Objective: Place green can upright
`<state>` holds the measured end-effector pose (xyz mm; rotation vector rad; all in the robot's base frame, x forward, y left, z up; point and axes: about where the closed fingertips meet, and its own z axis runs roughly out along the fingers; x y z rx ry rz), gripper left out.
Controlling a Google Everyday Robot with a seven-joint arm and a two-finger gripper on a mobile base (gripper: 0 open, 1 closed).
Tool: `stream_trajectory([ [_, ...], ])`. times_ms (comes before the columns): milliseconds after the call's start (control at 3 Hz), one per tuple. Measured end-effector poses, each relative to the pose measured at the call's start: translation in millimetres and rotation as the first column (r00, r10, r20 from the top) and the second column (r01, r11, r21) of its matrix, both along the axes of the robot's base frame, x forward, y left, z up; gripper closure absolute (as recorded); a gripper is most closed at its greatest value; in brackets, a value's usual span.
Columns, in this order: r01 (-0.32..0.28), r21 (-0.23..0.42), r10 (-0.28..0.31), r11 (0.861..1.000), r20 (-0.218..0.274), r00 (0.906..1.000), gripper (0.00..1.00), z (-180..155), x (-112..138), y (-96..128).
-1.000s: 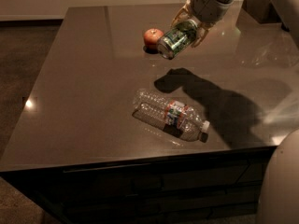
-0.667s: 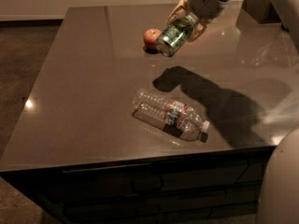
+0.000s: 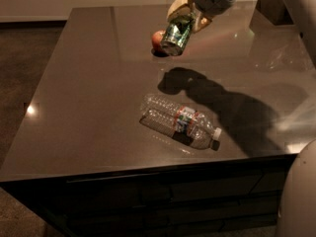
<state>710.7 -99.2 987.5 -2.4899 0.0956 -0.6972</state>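
Note:
The green can [image 3: 176, 34], with a green patterned label and a silver end, hangs tilted in the air above the far middle of the table [image 3: 89, 88]. Its silver end points down and to the left. My gripper [image 3: 187, 15] is shut on the can's upper part, coming in from the upper right. The can is well above the tabletop, and its shadow falls on the table below it.
A clear plastic water bottle [image 3: 180, 121] lies on its side near the table's front edge. A small red apple [image 3: 157, 40] sits just behind and left of the can. A dark object [image 3: 270, 6] stands at the far right corner. The robot's body [image 3: 298, 196] fills the lower right.
The gripper has moved the can slightly left and up, and the can is tilted more steeply, with its silver end pointing further down.

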Motion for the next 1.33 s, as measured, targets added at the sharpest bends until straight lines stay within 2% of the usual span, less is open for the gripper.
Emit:
stream_trajectory([
  [333, -0.123, -0.020, 0.124, 0.992, 0.098, 0.9874, 1.00, 9.3, 2.1, 9.3],
  [667, -0.268, -0.055, 0.274, 0.962, 0.232, 0.9335, 1.00, 21.0, 0.6, 19.8],
  [1000, -0.324, -0.080, 0.331, 0.943, 0.351, 0.8762, 1.00, 26.0, 2.6, 33.1],
  [1333, -0.324, -0.080, 0.331, 0.943, 0.351, 0.8761, 1.00, 26.0, 2.7, 33.2],
])
